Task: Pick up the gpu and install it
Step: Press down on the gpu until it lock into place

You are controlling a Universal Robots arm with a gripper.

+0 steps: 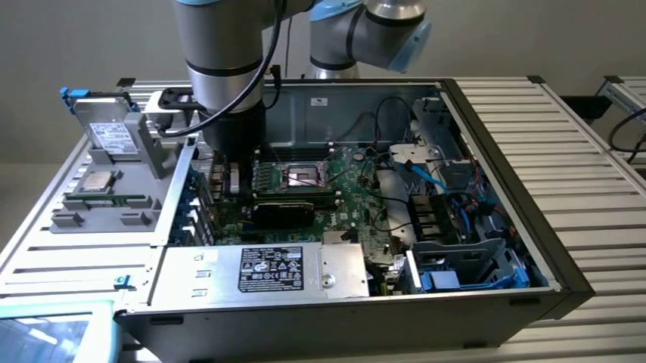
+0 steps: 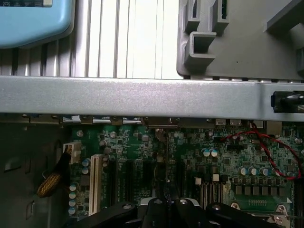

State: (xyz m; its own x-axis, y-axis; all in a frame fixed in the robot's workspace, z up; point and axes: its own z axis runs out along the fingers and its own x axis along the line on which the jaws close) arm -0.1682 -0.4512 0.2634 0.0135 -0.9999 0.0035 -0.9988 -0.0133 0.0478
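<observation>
Grey arm (image 1: 224,68) reached straight down into the open PC case (image 1: 504,144), gripper (image 1: 234,181) low over the motherboard (image 1: 343,204), fingers (image 2: 156,209) pressed together. The gpu (image 1: 283,210) stood upright on the board, just beside the gripper on the exterior view's right. Red wire (image 2: 266,152) looped nearby, and a grey parts tray (image 1: 106,189) sat on the bench outside.

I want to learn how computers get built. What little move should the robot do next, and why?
Probably lift up a little, then move over toward the gpu. The gripper is shut, holding nothing, beside the upright gpu, low over the black slots of the motherboard. A small, gentle push down here wouldn't seat the gpu.
</observation>
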